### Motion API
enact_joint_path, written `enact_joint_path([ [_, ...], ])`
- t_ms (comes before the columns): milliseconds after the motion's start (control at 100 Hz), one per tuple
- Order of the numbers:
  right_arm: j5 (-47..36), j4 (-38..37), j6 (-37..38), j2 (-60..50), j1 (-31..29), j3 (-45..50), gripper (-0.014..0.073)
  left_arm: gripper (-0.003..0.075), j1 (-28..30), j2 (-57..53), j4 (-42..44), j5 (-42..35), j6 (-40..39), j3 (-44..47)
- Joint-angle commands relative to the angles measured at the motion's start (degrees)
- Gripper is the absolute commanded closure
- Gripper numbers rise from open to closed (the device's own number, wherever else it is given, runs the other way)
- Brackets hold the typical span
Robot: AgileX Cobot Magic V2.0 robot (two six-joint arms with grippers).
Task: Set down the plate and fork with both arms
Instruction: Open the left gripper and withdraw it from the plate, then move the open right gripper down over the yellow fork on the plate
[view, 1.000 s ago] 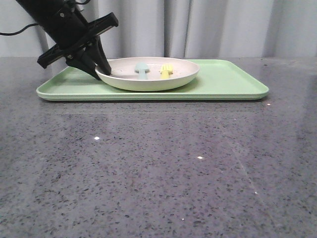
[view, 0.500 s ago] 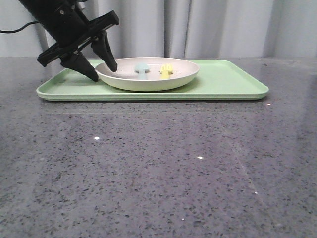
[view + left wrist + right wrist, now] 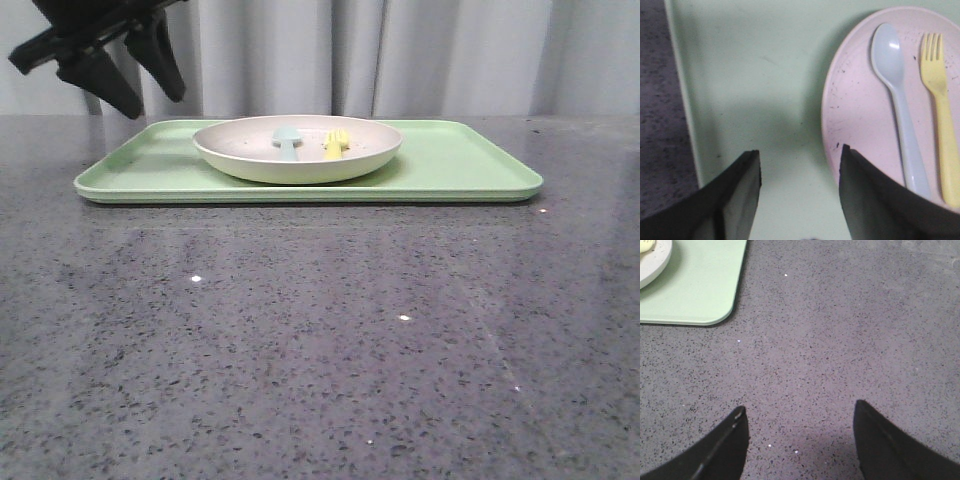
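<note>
The cream-pink speckled plate rests on the light green tray. Inside it lies the yellow fork, beside a pale blue-green spoon. My left gripper hangs open above the tray's left end, up and to the left of the plate, touching nothing. My right gripper is open over bare grey table and does not show in the front view.
The tray fills the back of the grey speckled table. A grey curtain hangs behind. In the right wrist view, a rounded tray corner and a sliver of plate rim show.
My left gripper opened, let go of the plate's left rim and rose up and to the left. The plate, fork and spoon stayed put.
</note>
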Motion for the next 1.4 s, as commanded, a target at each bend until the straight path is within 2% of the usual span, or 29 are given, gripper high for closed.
enact_joint_path([
  [0,-3.72,-0.37,-0.68,0.66,-0.39,-1.96,0.0128,0.0362,0.40,-5.90,2.01,-0.19,-0.40,-1.68],
  [360,-3.72,-0.37,-0.68,0.66,-0.39,-1.96,0.0128,0.0362,0.40,-17.22,17.21,1.43,-0.40,-1.20],
  [500,-3.67,-0.37,-0.68,0.66,-0.39,-1.96,0.0128,0.0363,0.44,-22.40,20.66,0.77,-0.40,2.47],
  [660,-3.67,-0.37,-0.68,0.66,-0.39,-1.96,0.0128,0.0363,1.93,-29.09,22.88,-2.50,-0.40,10.70],
  [1000,-3.67,-0.37,-0.68,0.66,-0.39,-1.96,0.0128,0.0363,12.88,-45.10,21.12,-9.78,-0.40,32.88],
  [1220,-3.67,-0.37,-0.68,0.66,-0.39,-1.96,0.0128,0.0363,13.55,-56.75,20.52,-15.14,-0.40,46.20],
  [1390,-3.67,-0.37,-0.68,0.66,-0.39,-1.96,0.0128,0.0363,13.55,-64.85,19.49,-15.51,-0.40,53.83],
])
